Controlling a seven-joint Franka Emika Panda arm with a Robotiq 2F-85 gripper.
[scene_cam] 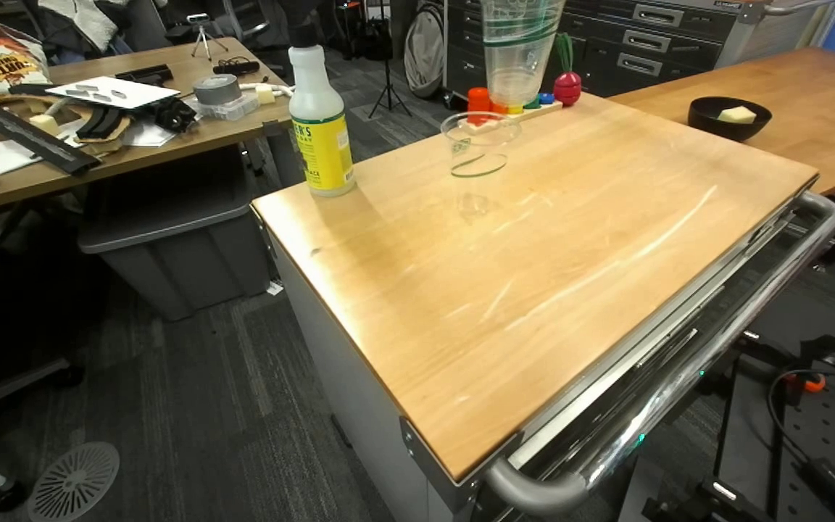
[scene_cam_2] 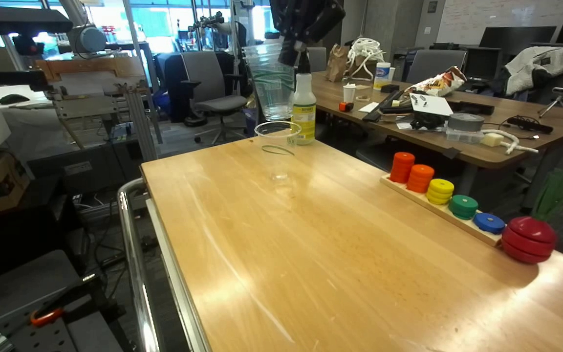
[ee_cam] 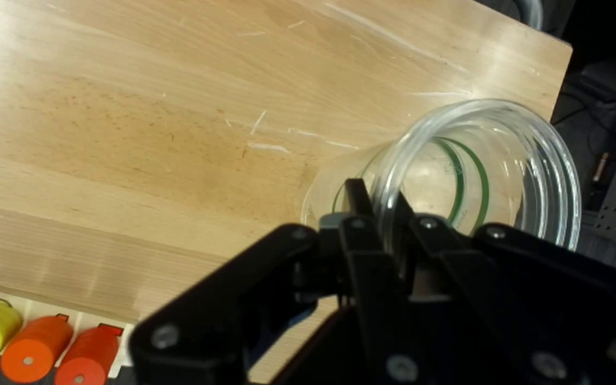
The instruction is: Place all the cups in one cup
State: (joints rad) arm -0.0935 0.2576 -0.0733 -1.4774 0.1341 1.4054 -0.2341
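Note:
A stack of nested clear tumblers with green stripes hangs in the air, also seen in an exterior view. My black gripper is shut on the rim and one wall of the stack. In the wrist view the gripper pinches the layered rims, and the stack opens toward the camera. A single clear cup stands upright on the wooden table below the stack. It also shows in an exterior view. A clear curved edge left of the stack seems to be this cup, partly hidden.
The yellow-green bottle stands beside the cup near the table edge. A wooden base with coloured rings and a red radish-like toy line one side. A metal handle runs along the opposite edge.

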